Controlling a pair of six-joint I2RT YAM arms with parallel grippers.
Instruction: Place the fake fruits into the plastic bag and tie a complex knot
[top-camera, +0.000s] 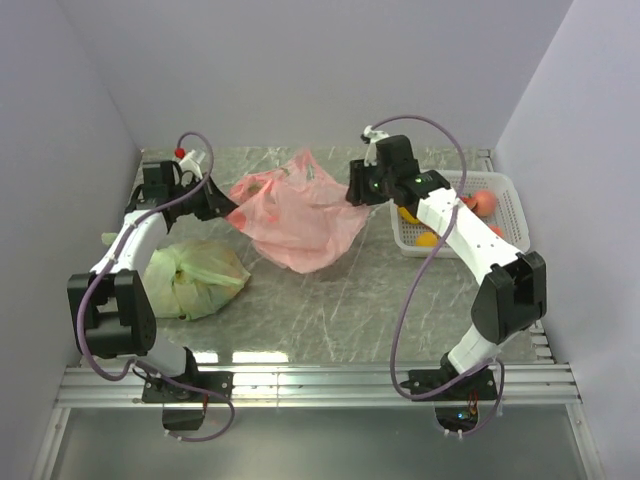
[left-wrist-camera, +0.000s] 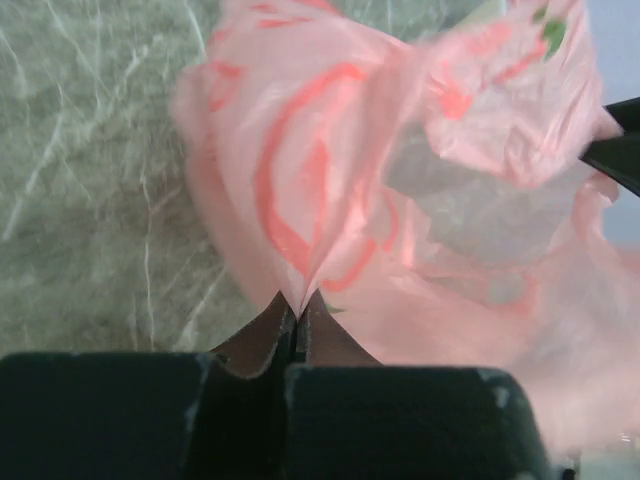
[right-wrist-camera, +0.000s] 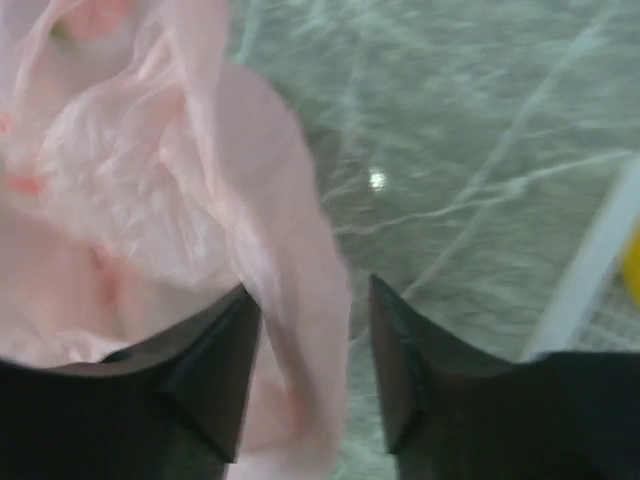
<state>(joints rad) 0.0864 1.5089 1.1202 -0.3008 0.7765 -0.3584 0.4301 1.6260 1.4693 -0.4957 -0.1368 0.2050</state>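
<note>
The salmon-pink plastic bag (top-camera: 295, 215) hangs spread above the middle of the table. My left gripper (top-camera: 228, 208) is shut on the bag's left edge (left-wrist-camera: 300, 270). My right gripper (top-camera: 354, 190) is open at the bag's right edge, and a fold of the bag (right-wrist-camera: 300, 300) hangs between its jaws. Fake fruits lie in the white basket (top-camera: 505, 185) at the right: a peach-pink one (top-camera: 483, 202), a yellow one (top-camera: 408, 213) and an orange one (top-camera: 428, 239). No knot shows on the pink bag.
A pale green plastic bag (top-camera: 195, 275), knotted, lies at the front left near the left arm. The white basket's rim shows at the right of the right wrist view (right-wrist-camera: 590, 270). Grey walls close the sides and the back.
</note>
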